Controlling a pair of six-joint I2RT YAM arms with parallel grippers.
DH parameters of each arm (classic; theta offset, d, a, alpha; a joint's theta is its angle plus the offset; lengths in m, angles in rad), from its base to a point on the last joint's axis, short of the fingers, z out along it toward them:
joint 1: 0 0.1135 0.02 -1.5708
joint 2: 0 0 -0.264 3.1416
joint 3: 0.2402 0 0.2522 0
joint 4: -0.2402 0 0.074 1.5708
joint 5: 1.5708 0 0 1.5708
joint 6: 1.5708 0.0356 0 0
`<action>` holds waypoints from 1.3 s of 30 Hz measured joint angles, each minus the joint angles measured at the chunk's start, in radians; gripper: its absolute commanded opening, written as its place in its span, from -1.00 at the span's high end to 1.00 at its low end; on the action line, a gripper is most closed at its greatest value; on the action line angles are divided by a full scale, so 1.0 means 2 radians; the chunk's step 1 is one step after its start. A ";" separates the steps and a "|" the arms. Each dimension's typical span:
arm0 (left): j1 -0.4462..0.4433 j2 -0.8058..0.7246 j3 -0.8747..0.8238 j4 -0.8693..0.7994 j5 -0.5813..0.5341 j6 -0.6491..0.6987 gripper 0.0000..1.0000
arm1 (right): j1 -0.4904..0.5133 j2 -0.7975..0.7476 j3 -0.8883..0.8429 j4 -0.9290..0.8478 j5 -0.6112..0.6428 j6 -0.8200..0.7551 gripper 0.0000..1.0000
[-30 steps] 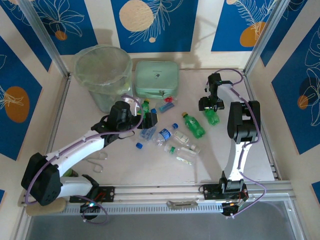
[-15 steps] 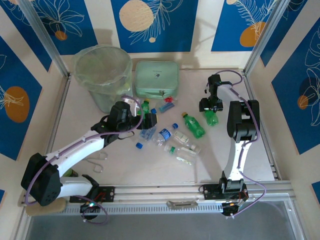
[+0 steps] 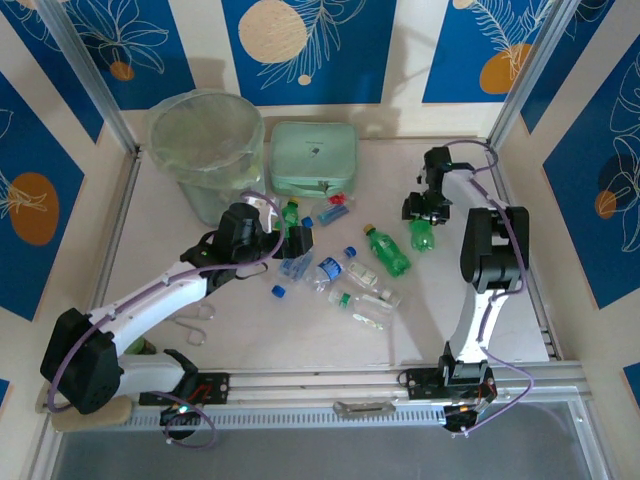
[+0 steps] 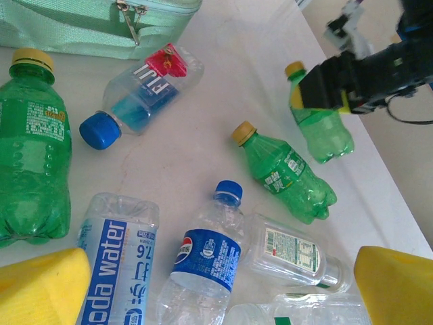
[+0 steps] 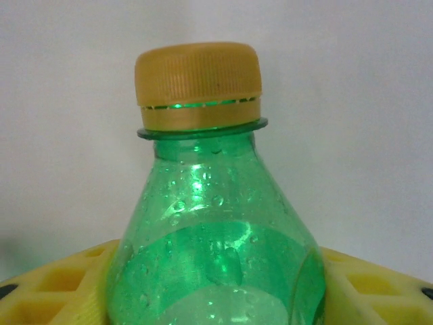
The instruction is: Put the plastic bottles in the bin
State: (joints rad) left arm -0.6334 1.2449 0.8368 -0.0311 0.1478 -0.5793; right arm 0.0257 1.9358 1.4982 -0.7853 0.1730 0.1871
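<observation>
1. From above, you see your right tool [image 3: 424, 212] gripping a green bottle [image 3: 424, 236] at the desk's [image 3: 300, 340] right side, well apart from the bin [image 3: 200, 190].
2. Your left tool [image 4: 216, 291] gapes wide open above loose plastic bottles [image 4: 203, 261].
3. Yellow pads [image 5: 57, 291] hug the green bottle [image 5: 216, 237] on both sides.

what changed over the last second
The right pincer closed onto the green bottle on the right, its pads now against the bottle's sides, and that arm's elbow shifted slightly right. The left pincer stayed open over the bottle pile. The pile, the bin and the mint case did not move.
</observation>
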 measured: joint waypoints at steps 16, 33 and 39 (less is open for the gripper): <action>-0.005 0.016 0.010 0.056 0.058 -0.013 -0.99 | 0.109 -0.195 -0.113 0.168 -0.179 0.220 0.01; -0.038 0.061 0.020 0.076 0.087 -0.012 -1.00 | 0.235 -0.212 -0.138 0.302 -0.180 0.348 0.03; -0.038 0.059 0.019 0.081 0.074 -0.010 -0.77 | 0.244 -0.212 -0.154 0.321 -0.180 0.362 0.04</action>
State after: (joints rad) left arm -0.7094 1.3624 0.8757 0.1314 0.2962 -0.5991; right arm 0.5133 1.5116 1.1893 -0.1429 -0.1875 0.9115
